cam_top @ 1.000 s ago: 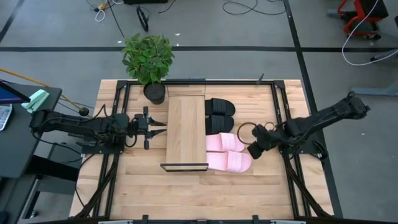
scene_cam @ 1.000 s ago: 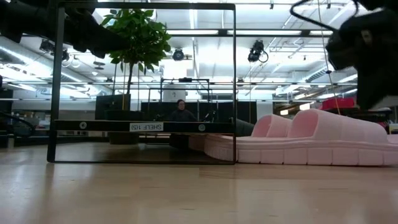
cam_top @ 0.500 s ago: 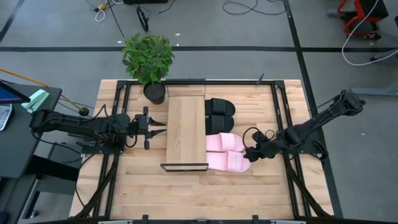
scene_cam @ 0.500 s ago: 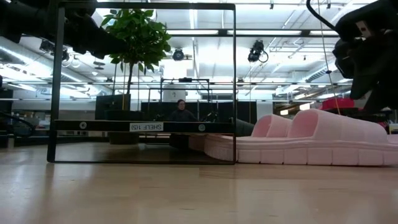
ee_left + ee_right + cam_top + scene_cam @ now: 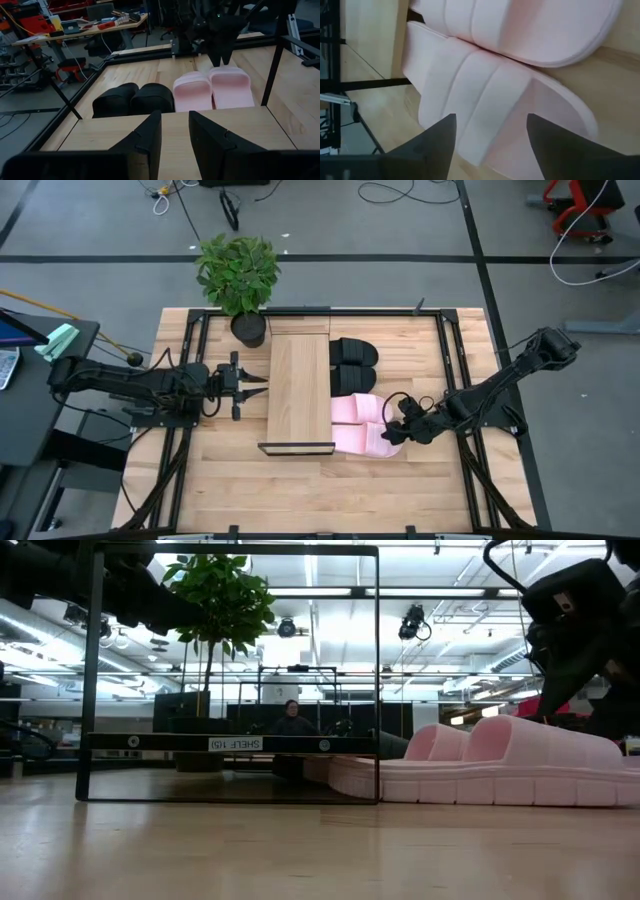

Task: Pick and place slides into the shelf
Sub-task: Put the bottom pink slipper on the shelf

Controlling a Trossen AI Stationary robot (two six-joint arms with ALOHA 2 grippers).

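Observation:
The shelf, a long light-wood board in a black frame, lies mid-table. To its right a black pair of slides rests soles down on the table, with a pink pair nearer. My right gripper hangs open over the toe end of the near pink slide, one finger toward each side; no touch shows. The far pink slide lies beside it. My left gripper waits open at the shelf's left edge, with nothing between its fingers.
A potted plant stands at the table's far edge, just left of the shelf. The shelf's upright black end frame stands at its near end. Bare plank tabletop lies toward the near edge. A person sits far off in the room behind.
My right gripper has come down and gone toward the table's left and near edges, from beside the pink pair's toe ends to over the near pink slide. The slides and the shelf have stayed put.

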